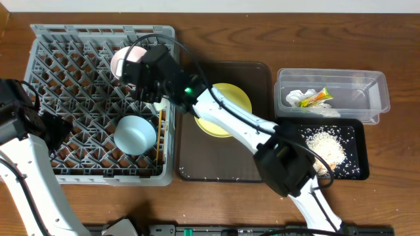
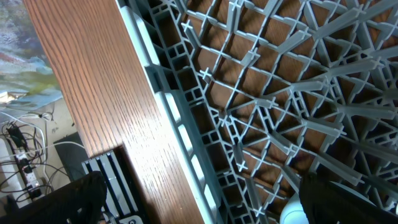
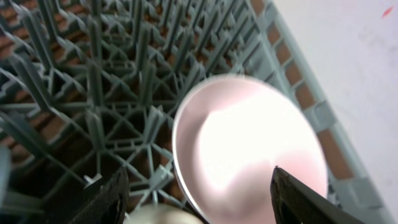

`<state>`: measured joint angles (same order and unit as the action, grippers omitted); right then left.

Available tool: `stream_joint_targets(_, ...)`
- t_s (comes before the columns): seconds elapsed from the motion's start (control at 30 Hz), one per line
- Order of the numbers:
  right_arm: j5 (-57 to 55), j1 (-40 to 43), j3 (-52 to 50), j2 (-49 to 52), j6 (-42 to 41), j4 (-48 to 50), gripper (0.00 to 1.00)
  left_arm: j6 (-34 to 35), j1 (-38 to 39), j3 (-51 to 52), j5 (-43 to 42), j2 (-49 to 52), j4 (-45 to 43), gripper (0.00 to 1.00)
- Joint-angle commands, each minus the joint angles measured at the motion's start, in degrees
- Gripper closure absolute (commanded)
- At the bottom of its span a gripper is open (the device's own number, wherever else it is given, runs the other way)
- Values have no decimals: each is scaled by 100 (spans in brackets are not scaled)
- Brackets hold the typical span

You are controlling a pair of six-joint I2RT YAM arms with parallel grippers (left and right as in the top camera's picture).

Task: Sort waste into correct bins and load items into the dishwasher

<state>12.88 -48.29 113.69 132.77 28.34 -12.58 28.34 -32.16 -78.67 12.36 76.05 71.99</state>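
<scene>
The right arm reaches across to the far part of the large square grey plastic dish rack [image 1: 79, 46], its fingers [image 3: 112, 199] apart, one over the mouth and the other outside the rim of a small round pale pinkish-white cup [image 3: 249, 155] that lies tilted among the upright pegs with its open mouth facing the wrist camera. The cup is blurred, and a gap shows between its rim and one finger. The left arm's fingers [image 2: 68, 202] stand fully apart and hold nothing, hovering over the rack's left edge where it meets the wooden surface [image 2: 81, 81]. A light-blue bowl [image 1: 134, 134] sits in the rack near its right side. A round yellow plate [image 1: 230, 105] rests on the dark-brown serving tray [image 1: 216, 164], partly under the right arm. The clear rectangular plastic tub [image 1: 367, 88] holds a crumpled white paper napkin [image 1: 294, 96] and a yellow-green printed wrapper [image 1: 316, 99]. Just beside it, the black rectangular plastic tray [image 1: 351, 134] holds whitish rice-like scraps [image 1: 325, 145].
</scene>
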Motion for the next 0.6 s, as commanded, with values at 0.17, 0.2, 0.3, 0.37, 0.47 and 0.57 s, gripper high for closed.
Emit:
stream_joint_targets(0.17, 385, -9, -2, 229, 162, 232, 31, 7, -24, -33, 70, -20, 24, 0)
stream_joint_targets(0.2, 387, -9, -2, 232, 219, 236, 32, 7, -24, -31, 70, -17, 24, 0)
stream_joint_targets(0.3, 387, -9, -2, 284, 262, 286, 33, 7, -24, -33, 70, -17, 24, 0)
stream_joint_targets(0.37, 385, 4, -2, 326, 264, 315, 33, 7, -24, -33, 70, -20, 24, 0)
stream_joint_targets(0.47, 389, 46, -2, 426, 262, 348, 35, 7, -24, -31, 70, -17, 24, 0)
stream_joint_targets(0.57, 389, 61, -2, 525, 260, 378, 40, 4, -24, -33, 70, -20, 24, 0)
